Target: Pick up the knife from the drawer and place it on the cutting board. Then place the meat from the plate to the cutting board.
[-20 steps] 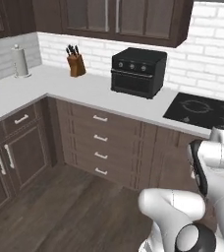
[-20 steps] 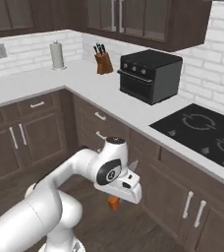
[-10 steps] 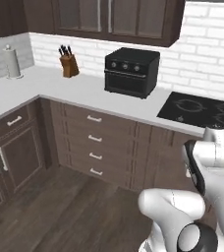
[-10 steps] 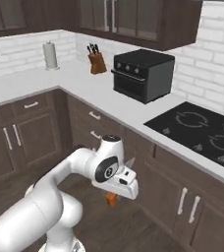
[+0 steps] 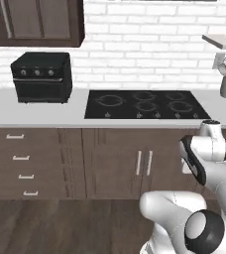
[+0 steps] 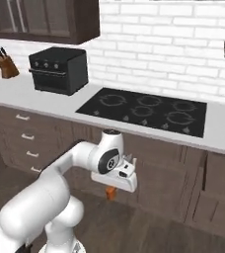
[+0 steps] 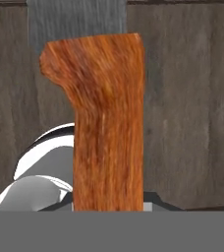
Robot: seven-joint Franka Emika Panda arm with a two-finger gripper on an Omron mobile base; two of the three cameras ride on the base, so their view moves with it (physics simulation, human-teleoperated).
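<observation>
Knife in transit
The pincer is clamped on the knife by its handle; carried low, beside the cabinet doors, it could clip them and twist loose.

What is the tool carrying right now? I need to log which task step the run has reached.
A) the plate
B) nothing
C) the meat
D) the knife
D: in the hand view the knife stands straight out of the tool, its orange-red handle up close and the grey blade beyond it, and the right base view shows an orange piece below the tool.
</observation>
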